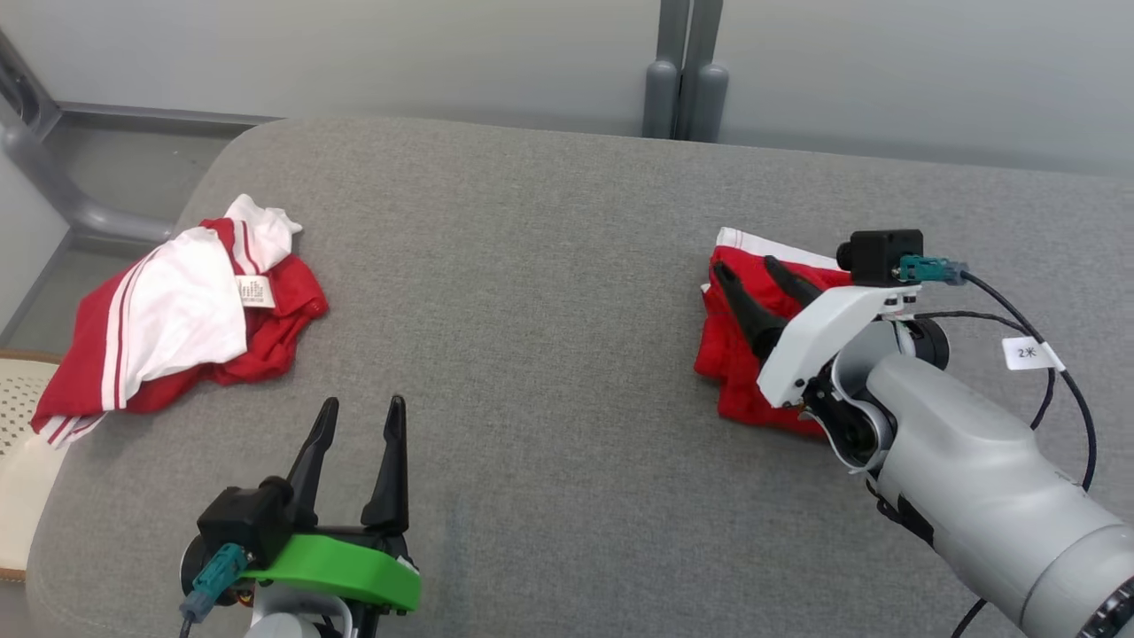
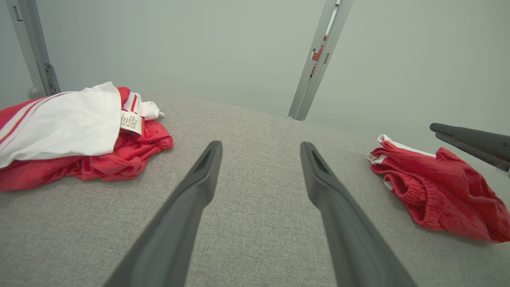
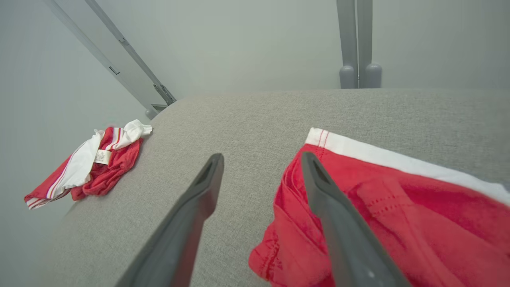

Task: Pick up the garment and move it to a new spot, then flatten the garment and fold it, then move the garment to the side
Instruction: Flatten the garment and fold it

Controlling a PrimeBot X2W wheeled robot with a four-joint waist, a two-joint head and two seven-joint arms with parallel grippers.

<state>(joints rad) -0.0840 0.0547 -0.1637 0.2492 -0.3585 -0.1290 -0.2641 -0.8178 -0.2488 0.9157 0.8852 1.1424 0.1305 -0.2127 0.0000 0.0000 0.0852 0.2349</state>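
A folded red garment [image 1: 731, 363] with a white band along its far edge lies at the right of the grey cushioned table [image 1: 549, 266]. My right gripper [image 1: 744, 266] hovers just over its left part, jaws open, nothing between them. In the right wrist view the right gripper [image 3: 261, 156] straddles the edge of the folded garment [image 3: 398, 207]. My left gripper [image 1: 364, 403] rests open near the front left, over bare table. From the left wrist, the left gripper [image 2: 261, 144] points between the folded garment [image 2: 438, 179] and a crumpled one.
A crumpled red-and-white garment [image 1: 177, 310] with a label lies at the table's left edge, and I also see this crumpled garment [image 2: 59, 123] from the left wrist. Grey posts [image 1: 687, 80] stand behind the table. A cream woven seat [image 1: 18, 443] sits beyond the left edge.
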